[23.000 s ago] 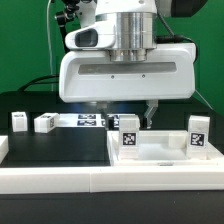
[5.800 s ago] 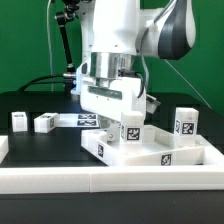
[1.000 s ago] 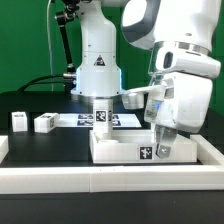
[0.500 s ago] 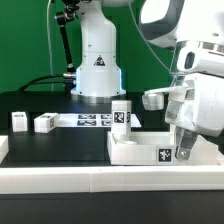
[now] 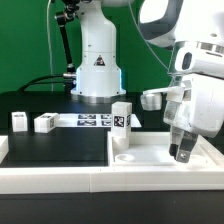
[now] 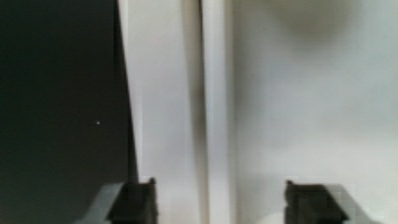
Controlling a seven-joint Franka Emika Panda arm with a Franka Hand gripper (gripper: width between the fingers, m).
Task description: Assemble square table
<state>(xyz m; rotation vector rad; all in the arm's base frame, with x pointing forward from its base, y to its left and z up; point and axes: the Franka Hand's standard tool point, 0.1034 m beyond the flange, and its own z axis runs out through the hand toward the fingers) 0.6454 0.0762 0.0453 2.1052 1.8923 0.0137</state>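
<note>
White plastic fills the lower right of the exterior view. There the square table top [image 5: 150, 150] lies flat on the black work surface [image 5: 60, 150], with its near side just behind the long white rail [image 5: 60, 183]. We see the gripper [image 5: 182, 153] pointing down over the part of the top toward the exterior view's right. Its dark tips sit low inside the raised rim, and from this side we cannot tell whether they touch the plastic. A tagged leg [image 5: 121, 116] stands upright at the top's far corner on the exterior view's left. It rests on the top. Well apart from the top, toward the exterior view's left, a second leg [image 5: 45, 123] and a third leg [image 5: 19, 121] sit side by side on the black surface. The marker board [image 5: 90, 120] lies flat farther back, between those two and the upright leg. Behind it rises the arm's base [image 5: 97, 65].

In the wrist view we look straight down between the fingers [image 6: 134, 203], which stand partly open and released, clamping nothing. The top's raised rim [image 6: 169, 100] runs between them, close to one finger. On one side of it lies the top's pale floor, on the other the black surface.
</note>
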